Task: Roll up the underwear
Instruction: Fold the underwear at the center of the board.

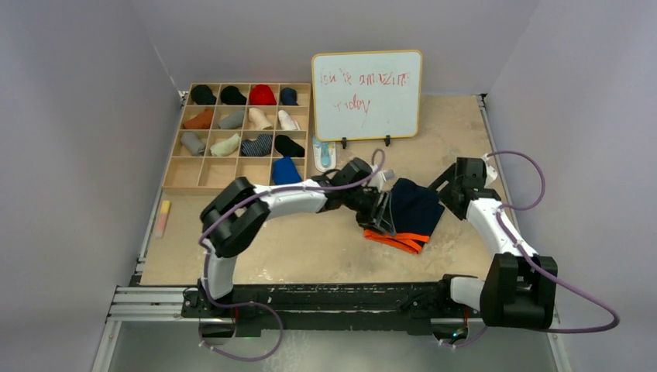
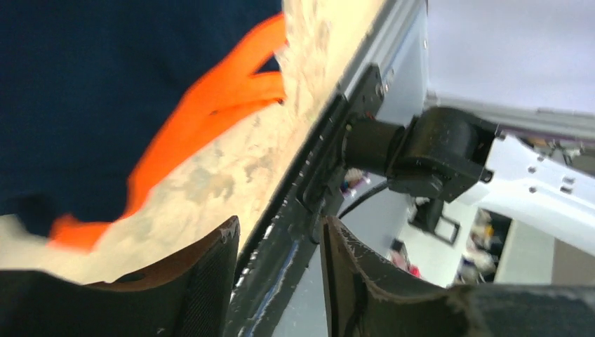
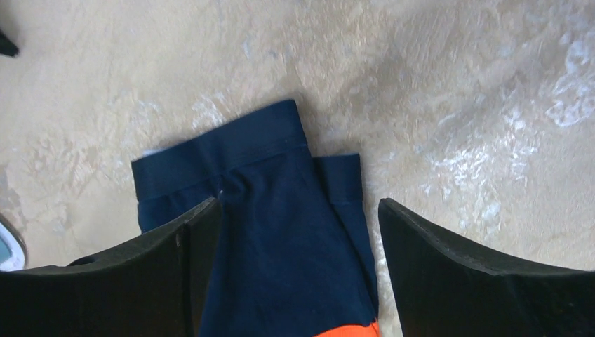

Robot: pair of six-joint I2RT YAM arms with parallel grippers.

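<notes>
The navy underwear [image 1: 414, 208] with orange trim [image 1: 399, 240] lies folded on the table, right of centre. My left gripper [image 1: 378, 211] sits at its left edge. In the left wrist view its fingers [image 2: 210, 274] stand apart around nothing, with the navy fabric [image 2: 105, 91] and orange band [image 2: 203, 116] up to the left. My right gripper [image 1: 445, 190] hovers at the cloth's far right corner. Seen from the right wrist, that gripper [image 3: 296, 210] is wide open above the navy cloth [image 3: 281, 232], whose folded edge points away.
A wooden compartment tray [image 1: 186, 172] holding several rolled garments stands at the back left. A whiteboard [image 1: 366, 93] with red writing stands behind, a small white-blue eraser [image 1: 324, 153] at its foot. A pink and yellow stick [image 1: 162, 218] lies near the left edge.
</notes>
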